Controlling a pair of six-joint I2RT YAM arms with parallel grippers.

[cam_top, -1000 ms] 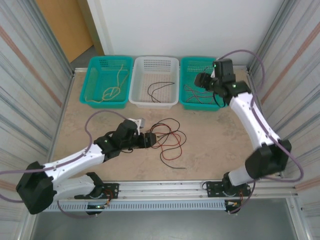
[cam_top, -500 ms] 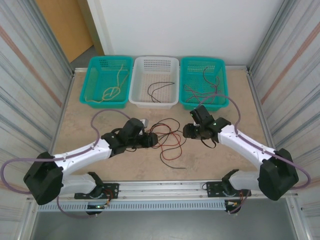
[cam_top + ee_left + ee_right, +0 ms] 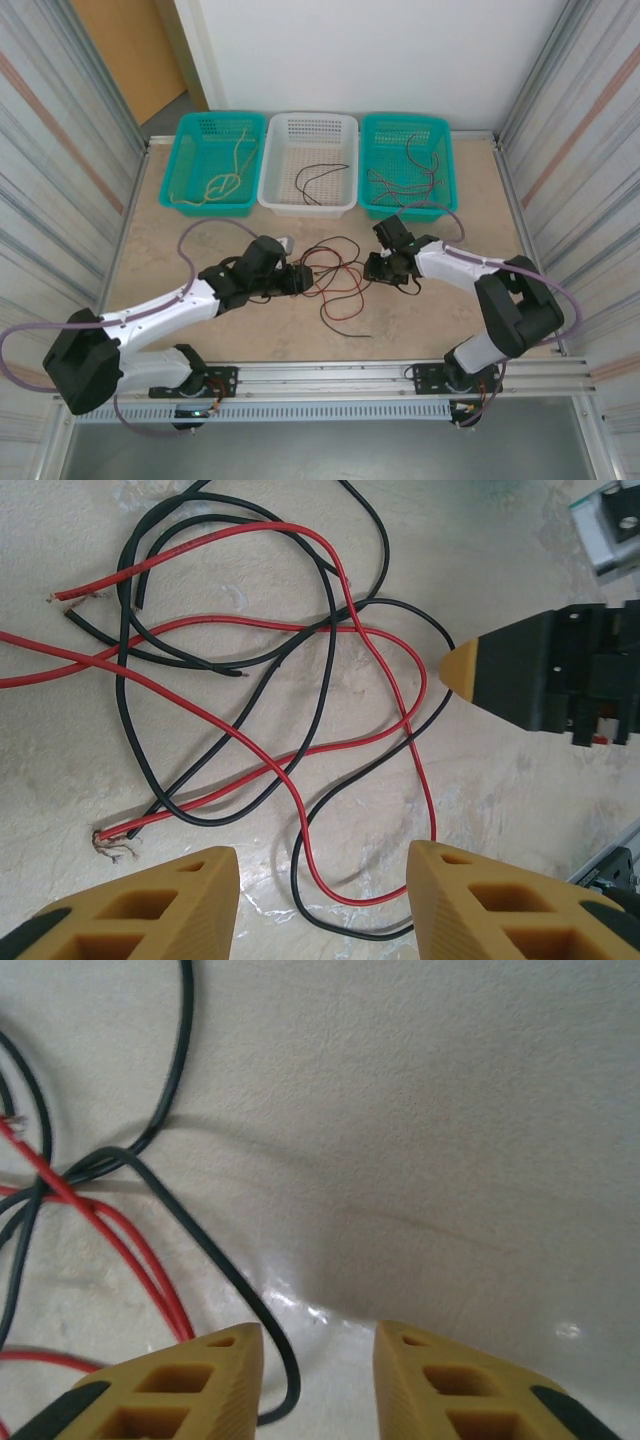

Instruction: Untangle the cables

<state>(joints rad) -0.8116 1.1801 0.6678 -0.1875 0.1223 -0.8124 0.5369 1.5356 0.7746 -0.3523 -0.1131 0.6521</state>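
On the beige marbled table (image 3: pixel 430 322), the right arm (image 3: pixel 450 262) has been brought from the teal plastic basket (image 3: pixel 405 117) to the tangled red and black cables (image 3: pixel 335 275). The left gripper (image 3: pixel 325 865) and right gripper (image 3: pixel 318 1345) are held open on either side of them, so separation can likely begin.

1. The top view is fixed high behind the arm bases. It looks down over the whole counter (image 3: pixel 400 322) to the baskets (image 3: pixel 306 204) at its far edge.
2. The left wrist view sits close above the cables (image 3: pixel 352 608), facing down.
3. The right wrist view is nearer still, low over the counter.
4. All three views share the tangle at mid-counter.
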